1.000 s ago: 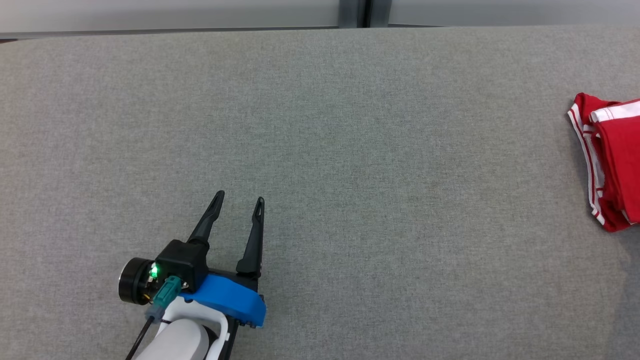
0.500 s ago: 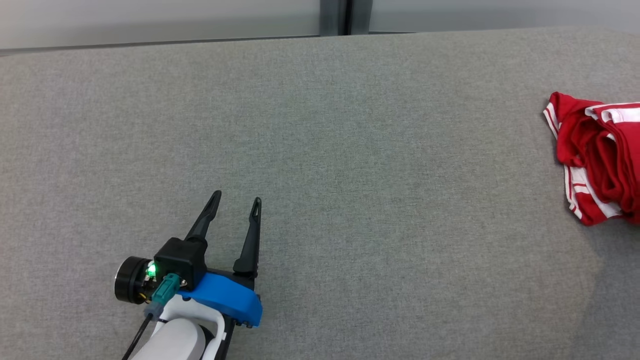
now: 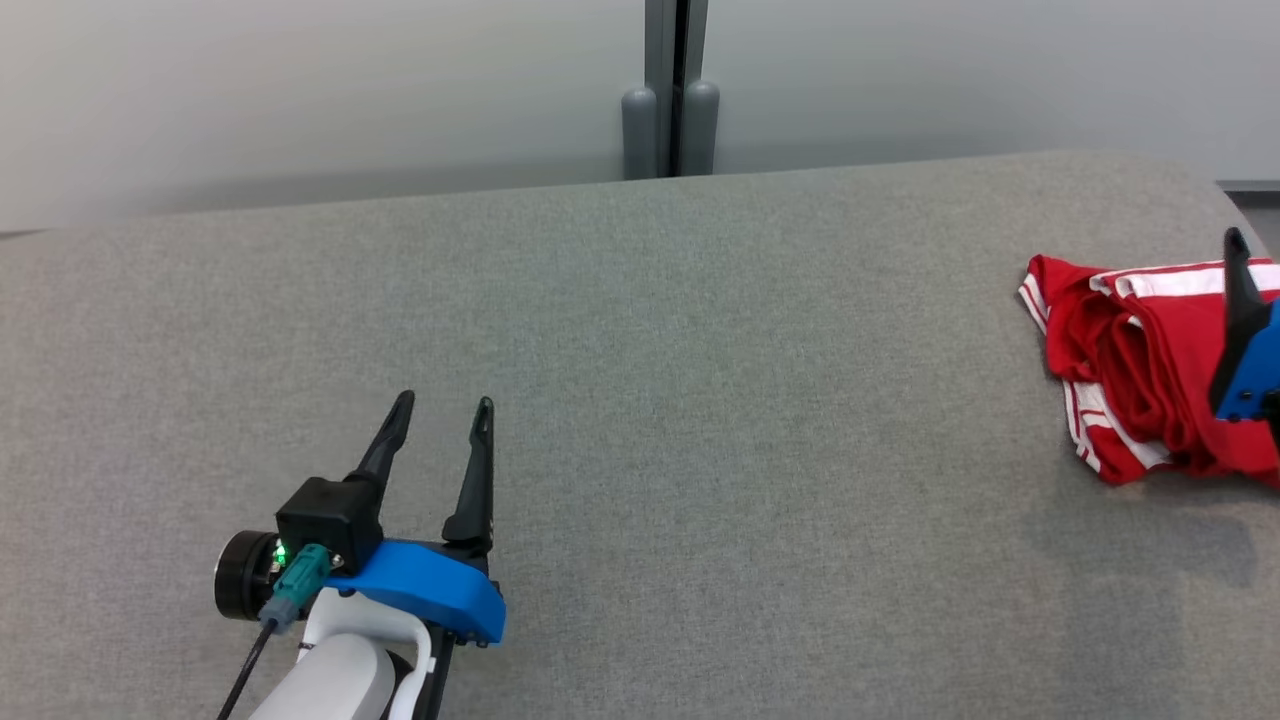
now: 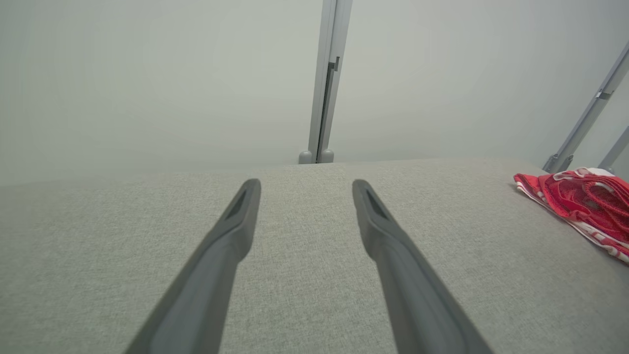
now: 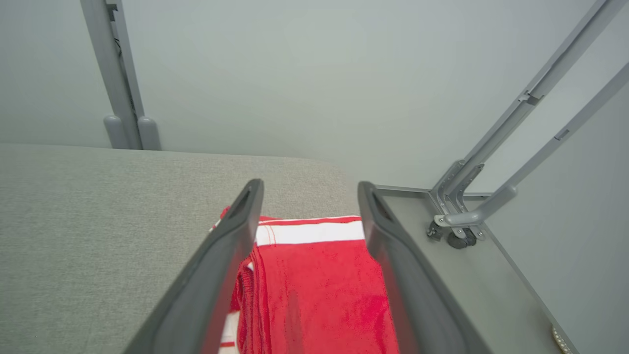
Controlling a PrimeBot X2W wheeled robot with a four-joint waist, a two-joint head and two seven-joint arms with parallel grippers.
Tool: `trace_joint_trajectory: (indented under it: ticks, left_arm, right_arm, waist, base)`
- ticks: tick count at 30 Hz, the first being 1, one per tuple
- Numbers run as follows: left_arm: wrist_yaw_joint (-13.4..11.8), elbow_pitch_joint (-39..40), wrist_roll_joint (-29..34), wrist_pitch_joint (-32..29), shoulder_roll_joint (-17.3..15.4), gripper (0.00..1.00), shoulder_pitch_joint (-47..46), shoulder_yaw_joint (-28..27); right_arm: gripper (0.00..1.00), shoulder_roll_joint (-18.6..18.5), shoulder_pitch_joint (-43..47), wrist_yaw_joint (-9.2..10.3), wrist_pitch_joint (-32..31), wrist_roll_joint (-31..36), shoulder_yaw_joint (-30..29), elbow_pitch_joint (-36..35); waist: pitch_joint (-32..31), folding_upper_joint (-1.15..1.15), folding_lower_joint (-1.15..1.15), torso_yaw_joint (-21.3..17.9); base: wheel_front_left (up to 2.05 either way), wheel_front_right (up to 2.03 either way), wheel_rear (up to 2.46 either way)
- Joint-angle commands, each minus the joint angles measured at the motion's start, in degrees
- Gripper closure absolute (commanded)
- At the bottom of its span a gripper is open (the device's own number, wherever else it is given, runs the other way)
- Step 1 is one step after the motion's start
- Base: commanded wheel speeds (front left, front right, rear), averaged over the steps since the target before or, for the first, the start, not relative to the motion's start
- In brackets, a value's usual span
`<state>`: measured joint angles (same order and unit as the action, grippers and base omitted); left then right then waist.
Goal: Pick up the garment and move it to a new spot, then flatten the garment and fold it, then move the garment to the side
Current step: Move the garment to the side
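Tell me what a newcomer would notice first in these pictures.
The red and white garment, bunched at the right end of the gray table, stands out most, with the open right gripper over it. Next comes the left gripper with its blue mount, open, at the head view's lower left.

Red cloth garment (image 3: 1130, 360) on matt, woven-fabric table (image 3: 700, 350).

One garment (image 3: 1130, 340), one table (image 3: 700, 400), left gripper (image 3: 444, 400), right gripper (image 5: 309, 186), two jaws each
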<state>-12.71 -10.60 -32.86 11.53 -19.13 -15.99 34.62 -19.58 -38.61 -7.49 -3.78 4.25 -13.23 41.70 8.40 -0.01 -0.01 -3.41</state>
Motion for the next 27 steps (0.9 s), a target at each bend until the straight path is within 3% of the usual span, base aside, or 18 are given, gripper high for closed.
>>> trace_joint_trajectory:
  ticks: [1, 8, 15, 27]
  left_arm:
    - [0.0, -0.8, -0.9, 0.5, 0.4, 0.0, 0.1, -0.7]
    - [-0.1, -5.0, -3.7, 2.1, 2.2, 0.0, 2.1, -3.2]
    - [0.6, -8.3, -5.3, 3.2, 3.6, 0.0, 4.6, -5.4]
    - [2.0, -10.8, -3.6, 3.7, 4.3, 0.0, 7.5, -6.9]
  right_arm:
    - [0.0, 0.9, 0.8, -0.01, 0.8, -1.0, 0.7, -0.8]
    - [0.0, 6.0, 5.3, -0.01, 3.8, -4.0, 1.8, -5.8]
    - [0.0, 11.5, 15.8, -0.01, 6.5, -6.1, 3.5, -14.8]
    - [0.0, 16.5, 28.7, -0.01, 7.6, -6.9, 8.8, -25.3]
  waist:
    - [-2.0, 0.01, 0.01, -0.9]
    - [-6.9, 0.01, 0.01, 0.1]
    - [-9.8, 0.01, 0.01, 1.7]
    - [-10.3, 0.01, 0.01, 3.1]
  base:
    - [0.0, 0.0, 0.0]
    - [0.0, 0.0, 0.0]
    - [0.0, 0.0, 0.0]
    - [0.0, 0.0, 0.0]
